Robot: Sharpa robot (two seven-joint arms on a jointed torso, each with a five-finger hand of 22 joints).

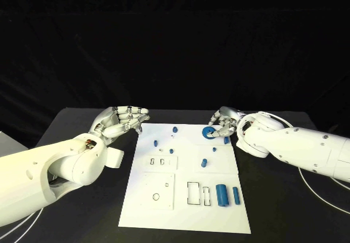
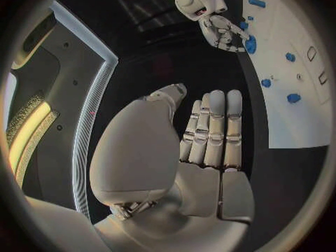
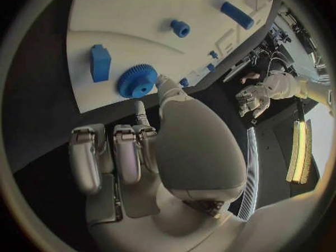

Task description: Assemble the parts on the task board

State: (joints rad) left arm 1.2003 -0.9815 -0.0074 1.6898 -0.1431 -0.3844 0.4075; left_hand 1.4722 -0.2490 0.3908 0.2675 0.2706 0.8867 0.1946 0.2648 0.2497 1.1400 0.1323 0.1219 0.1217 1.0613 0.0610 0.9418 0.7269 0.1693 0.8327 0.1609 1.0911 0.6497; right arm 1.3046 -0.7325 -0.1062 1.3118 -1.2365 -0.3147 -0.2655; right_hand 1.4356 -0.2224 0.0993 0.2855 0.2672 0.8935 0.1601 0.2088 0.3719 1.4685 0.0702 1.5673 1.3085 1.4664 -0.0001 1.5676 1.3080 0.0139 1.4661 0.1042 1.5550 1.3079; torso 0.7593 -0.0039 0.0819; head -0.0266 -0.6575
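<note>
Right now my right hand (image 1: 224,123) sits at the far right corner of the board (image 1: 186,212), fingers curled down around the blue gear (image 1: 210,132). From the right wrist view the gear (image 3: 137,80) lies flat on the board just past my fingertips (image 3: 143,111), and I cannot tell whether any finger actually touches it, so I cannot say if that hand holds it or not. A blue block (image 3: 100,63) lies just beside the gear, and a small round blue part (image 3: 181,28) and a blue bar (image 3: 237,14) lie farther out from the hand on the white surface.

My left hand (image 1: 120,120) hovers off the board's far left corner, over the black table (image 1: 80,121). The left wrist view shows its fingers (image 2: 213,126) straight and side by side, thumb apart, palm bare, holding nothing. Across from it that view catches the right hand (image 2: 223,32) bent over the gear (image 2: 250,43).

Nearer to me than both hands, small blue pegs (image 1: 171,151) dot the middle of the board, one oval part (image 1: 204,162) lies between them and the near end, and two blue cylinders (image 1: 222,195) lie side by side near the right edge, beside a rectangular slot (image 1: 193,193)
</note>
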